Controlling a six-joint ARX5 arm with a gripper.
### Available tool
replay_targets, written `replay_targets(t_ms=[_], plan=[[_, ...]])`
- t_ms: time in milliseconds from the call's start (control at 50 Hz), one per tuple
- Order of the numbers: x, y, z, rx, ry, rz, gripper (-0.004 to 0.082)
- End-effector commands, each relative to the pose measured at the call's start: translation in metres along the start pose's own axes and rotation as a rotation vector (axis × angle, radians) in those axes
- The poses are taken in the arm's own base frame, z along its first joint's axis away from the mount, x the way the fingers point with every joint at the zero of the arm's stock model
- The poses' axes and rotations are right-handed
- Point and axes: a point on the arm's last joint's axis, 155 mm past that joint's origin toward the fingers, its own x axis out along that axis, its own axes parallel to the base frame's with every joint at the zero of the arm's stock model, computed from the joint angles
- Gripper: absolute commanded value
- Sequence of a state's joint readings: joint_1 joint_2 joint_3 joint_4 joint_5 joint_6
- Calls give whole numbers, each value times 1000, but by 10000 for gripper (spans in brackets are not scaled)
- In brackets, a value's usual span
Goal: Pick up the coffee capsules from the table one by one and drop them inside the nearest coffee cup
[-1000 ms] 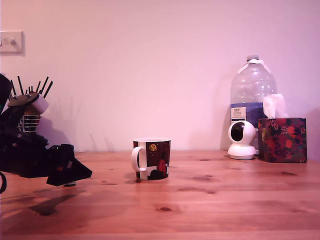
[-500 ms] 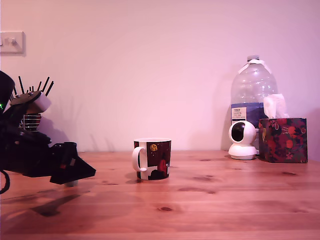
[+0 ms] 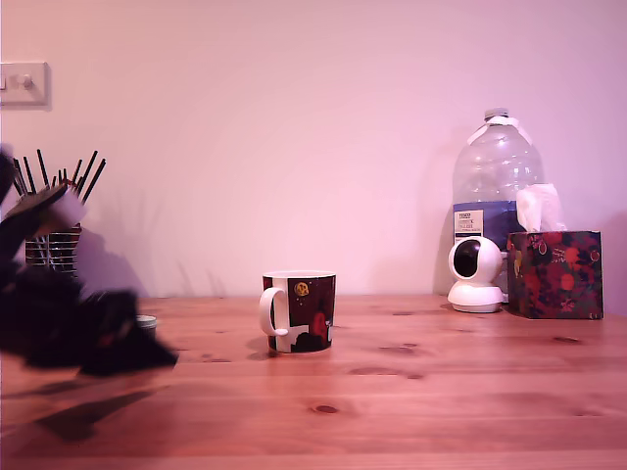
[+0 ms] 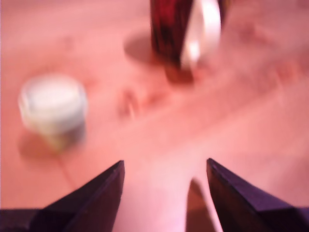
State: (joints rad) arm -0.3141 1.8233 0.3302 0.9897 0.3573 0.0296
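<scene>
Standing at an early stage, by the look of it: 1 coffee capsule (image 4: 53, 108) sitting upright on the desk (image 3: 411, 392), not yet picked up. Showing in the exterior view only as a small pale rim (image 3: 146, 321) peeping out just behind the blurred black arm, well apart from the coffee cup (image 3: 297, 310) and on that view's left of it. Seeing no other capsule in either view, and not being able to tell whether the cup already holds any, its inside being hidden from both cameras.

Hanging low over the wood, the gripper (image 4: 164, 176) with jaws spread wide and holding nothing, bare desk showing between them in the wrist view. Sitting off to one side of the gap rather than between the jaws, the capsule, so lining up, closing, lifting, carrying across and dropping all remaining to be done.

Smearing badly in the exterior view, the arm, so making its exact pose hard to read.

Standing around: a wire pencil holder (image 3: 51, 245) full of dark sticks behind the arm; a big water bottle (image 3: 493, 186), a small white camera (image 3: 474, 274) and a flowered tissue box (image 3: 554, 274) far off on the exterior view's right; a light switch (image 3: 22, 82) on the wall. Lying open, the stretch of desk between capsule and cup, with nothing blocking the way, only the cup's white handle facing the capsule's side.
</scene>
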Motion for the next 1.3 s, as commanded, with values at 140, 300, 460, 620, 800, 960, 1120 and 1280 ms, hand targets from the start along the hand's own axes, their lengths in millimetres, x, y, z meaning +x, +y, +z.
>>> replay_targets(t_ms=[140,300,460,620,800,960,1120,1280], plan=[[-21,-3,16,15,-61,12,483],[-35,9,13,-5,-65,56,483],[-45,24,12,-24,-76,105,483],[-47,31,12,-31,-78,126,483],[-49,40,12,-39,-79,160,483],[-49,40,12,-39,-78,160,483],[-49,40,13,-37,-84,160,483],[-49,40,17,-29,-100,161,485]])
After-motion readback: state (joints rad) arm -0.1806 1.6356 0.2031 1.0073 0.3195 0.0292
